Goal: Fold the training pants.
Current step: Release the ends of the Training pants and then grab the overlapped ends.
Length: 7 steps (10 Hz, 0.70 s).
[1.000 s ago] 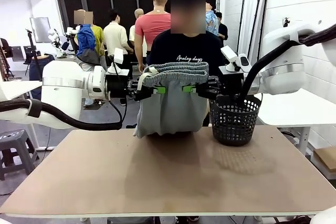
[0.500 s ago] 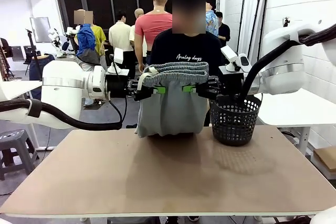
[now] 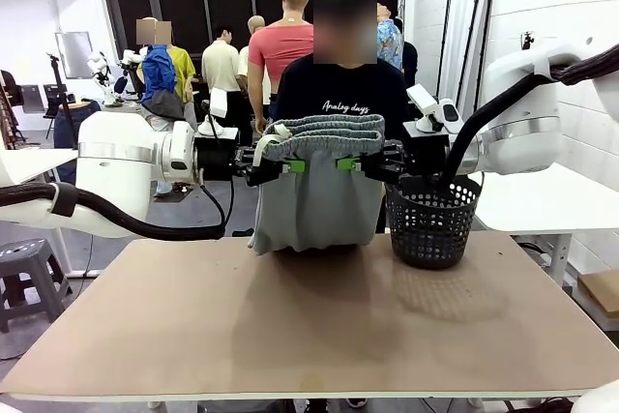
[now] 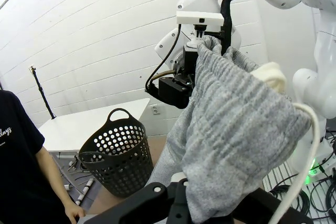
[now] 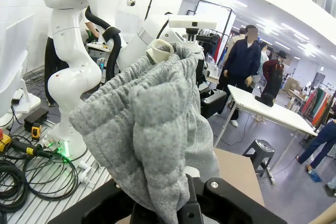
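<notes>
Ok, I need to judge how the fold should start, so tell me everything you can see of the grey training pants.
The light grey soft jersey training pants hang in the air, gathered elastic waistband uppermost and stretched level between the two arms. The left jaws and the right jaws are each shut on one end of it. A white drawstring loops out at the left end. The fabric drops slack to the far edge of the brown table; whether it rests there cannot be told.
</notes>
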Tool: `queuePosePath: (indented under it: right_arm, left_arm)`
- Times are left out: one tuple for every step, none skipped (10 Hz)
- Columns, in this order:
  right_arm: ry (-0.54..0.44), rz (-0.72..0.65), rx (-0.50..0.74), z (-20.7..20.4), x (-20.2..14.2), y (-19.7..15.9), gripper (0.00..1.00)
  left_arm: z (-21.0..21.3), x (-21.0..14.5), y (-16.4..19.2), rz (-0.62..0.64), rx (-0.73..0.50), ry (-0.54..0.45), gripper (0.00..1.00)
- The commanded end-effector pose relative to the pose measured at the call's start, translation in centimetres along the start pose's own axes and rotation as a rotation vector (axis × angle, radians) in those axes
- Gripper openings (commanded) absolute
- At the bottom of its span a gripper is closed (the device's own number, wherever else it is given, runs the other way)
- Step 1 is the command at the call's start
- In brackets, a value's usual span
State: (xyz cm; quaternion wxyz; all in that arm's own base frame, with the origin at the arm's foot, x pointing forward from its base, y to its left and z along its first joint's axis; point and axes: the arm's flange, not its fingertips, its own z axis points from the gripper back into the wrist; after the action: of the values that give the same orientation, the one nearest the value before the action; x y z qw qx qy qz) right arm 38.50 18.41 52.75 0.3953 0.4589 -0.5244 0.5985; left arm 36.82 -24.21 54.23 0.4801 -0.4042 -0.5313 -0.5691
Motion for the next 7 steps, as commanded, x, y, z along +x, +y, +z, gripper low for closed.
queuePosePath:
  right_arm:
    - [-0.017, -0.001, -0.007, -0.19, 0.20, 0.05, 0.00]
    - [-0.017, -0.001, -0.007, -0.19, 0.20, 0.05, 0.00]
    - [-0.017, -0.001, -0.007, -0.19, 0.20, 0.05, 0.00]
    - [-0.017, -0.001, -0.007, -0.19, 0.20, 0.05, 0.00]
    - [-0.017, -0.001, -0.007, -0.19, 0.20, 0.05, 0.00]
    - [-0.017, -0.001, -0.007, -0.19, 0.20, 0.05, 0.00]
    - [-0.017, -0.001, -0.007, -0.19, 0.20, 0.05, 0.00]
  left_arm:
    - [0.05, 0.23, -0.32, 0.006, 0.012, -0.015, 0.00]
    - [0.05, 0.23, -0.32, 0.006, 0.012, -0.015, 0.00]
    - [0.05, 0.23, -0.32, 0.006, 0.012, -0.015, 0.00]
    - [0.05, 0.23, -0.32, 0.006, 0.012, -0.015, 0.00]
    - [0.05, 0.23, -0.32, 0.006, 0.012, -0.015, 0.00]
    - [0.05, 0.23, -0.32, 0.006, 0.012, -0.015, 0.00]
    - [0.05, 0.23, -0.32, 0.006, 0.012, -0.015, 0.00]
